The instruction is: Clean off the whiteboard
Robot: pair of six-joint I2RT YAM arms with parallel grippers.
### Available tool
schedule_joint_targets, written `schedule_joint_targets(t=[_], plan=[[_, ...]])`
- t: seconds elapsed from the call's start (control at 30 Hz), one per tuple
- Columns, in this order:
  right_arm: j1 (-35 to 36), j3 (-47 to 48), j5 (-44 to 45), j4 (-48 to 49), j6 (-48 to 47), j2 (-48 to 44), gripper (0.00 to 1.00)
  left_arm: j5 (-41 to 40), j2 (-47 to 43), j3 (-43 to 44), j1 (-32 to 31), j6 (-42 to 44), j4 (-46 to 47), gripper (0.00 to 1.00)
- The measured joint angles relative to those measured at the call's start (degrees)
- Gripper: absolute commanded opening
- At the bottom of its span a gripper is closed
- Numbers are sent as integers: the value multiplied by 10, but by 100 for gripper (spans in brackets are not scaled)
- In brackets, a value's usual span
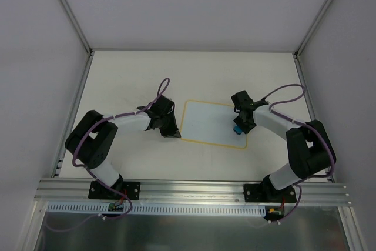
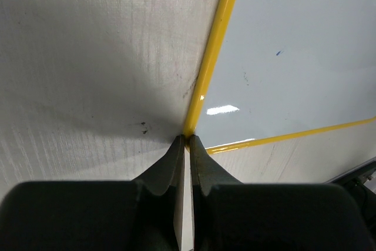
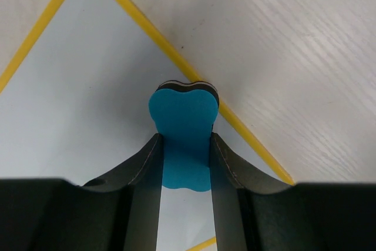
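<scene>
The whiteboard (image 1: 211,123) lies flat mid-table, white with a thin yellow border. In the left wrist view the whiteboard (image 2: 294,57) carries a tiny blue speck (image 2: 278,53) and is otherwise white. My left gripper (image 1: 173,135) is shut, its tips resting at the board's near-left corner; the left gripper (image 2: 188,139) has nothing between its fingers. My right gripper (image 1: 239,127) is shut on a bright-blue eraser (image 1: 237,129) at the board's right edge. In the right wrist view the right gripper (image 3: 185,136) pinches the eraser (image 3: 185,116), which stands on the whiteboard (image 3: 76,86) just inside the yellow border.
The pale table (image 1: 129,80) is enclosed by white walls with metal posts at the back corners. An aluminium rail (image 1: 194,189) runs along the near edge where both arm bases are bolted. Purple cables loop over each arm.
</scene>
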Motion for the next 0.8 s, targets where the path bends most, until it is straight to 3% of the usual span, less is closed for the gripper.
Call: schedule_joint_targets(t=[0.3, 0.67, 0.8], plan=[[1, 13, -15, -2, -27, 13, 0, 1, 0, 0, 2, 0, -1, 0], [128, 278, -111, 41, -237, 233, 2, 5, 0, 0, 4, 3, -3, 0], [147, 316, -141, 52, -322, 261, 4, 5, 0, 0, 4, 6, -3, 0]])
